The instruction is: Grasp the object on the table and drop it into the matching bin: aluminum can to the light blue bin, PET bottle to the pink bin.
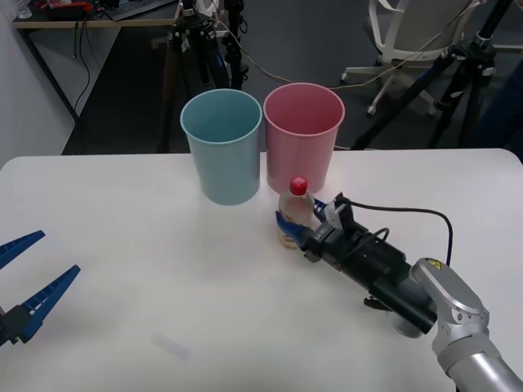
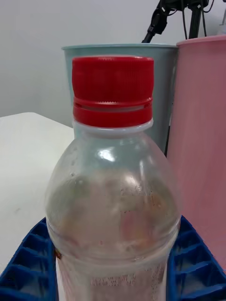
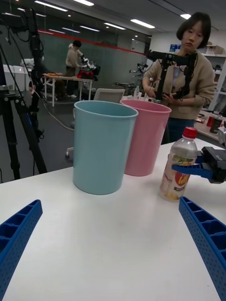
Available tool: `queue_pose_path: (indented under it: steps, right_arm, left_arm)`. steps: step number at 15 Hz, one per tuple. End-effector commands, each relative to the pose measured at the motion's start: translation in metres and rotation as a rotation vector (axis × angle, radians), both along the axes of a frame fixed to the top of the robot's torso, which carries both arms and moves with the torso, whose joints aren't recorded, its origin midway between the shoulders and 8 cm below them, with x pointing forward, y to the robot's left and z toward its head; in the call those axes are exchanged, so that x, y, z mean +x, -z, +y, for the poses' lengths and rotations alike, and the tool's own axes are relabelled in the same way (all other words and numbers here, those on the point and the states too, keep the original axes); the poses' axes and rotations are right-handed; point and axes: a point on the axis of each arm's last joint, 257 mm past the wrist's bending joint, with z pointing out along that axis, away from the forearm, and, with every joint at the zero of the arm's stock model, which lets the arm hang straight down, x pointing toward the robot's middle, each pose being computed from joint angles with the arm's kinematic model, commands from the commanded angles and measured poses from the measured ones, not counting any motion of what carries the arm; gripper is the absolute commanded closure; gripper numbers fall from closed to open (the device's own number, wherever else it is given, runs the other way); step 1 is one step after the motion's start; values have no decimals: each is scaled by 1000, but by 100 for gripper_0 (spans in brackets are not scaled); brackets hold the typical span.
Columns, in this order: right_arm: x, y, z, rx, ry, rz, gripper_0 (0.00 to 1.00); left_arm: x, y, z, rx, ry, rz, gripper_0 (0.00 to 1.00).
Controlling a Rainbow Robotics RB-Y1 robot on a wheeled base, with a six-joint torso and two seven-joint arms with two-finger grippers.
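Front view: the right claw (image 1: 301,222) has its blue fingers on both sides of the PET bottle (image 1: 294,214), closed around its middle. The bottle stands upright on the white table (image 1: 122,269), just in front of the pink bin (image 1: 303,135). I think the grab step is almost done or just done.

Next, the claw needs to lift the bottle higher than the pink bin's rim, move it over the opening, and let go.

The light blue bin (image 1: 222,145) stands right beside the pink one, touching or nearly so, so the drop must not drift that way. The left claw (image 1: 29,282) waits wide open, holding nothing, well apart at the table's near left edge.
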Motion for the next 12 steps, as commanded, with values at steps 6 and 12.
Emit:
queue_pose_path:
  steps: [6,12]
  right_arm:
    - [-5,-6,-20,-11,14,-15,100]
    - [-49,-20,-67,34,103,40,100]
  left_arm:
    - [0,0,0,0,0,0,0]
    - [0,0,0,0,0,0,0]
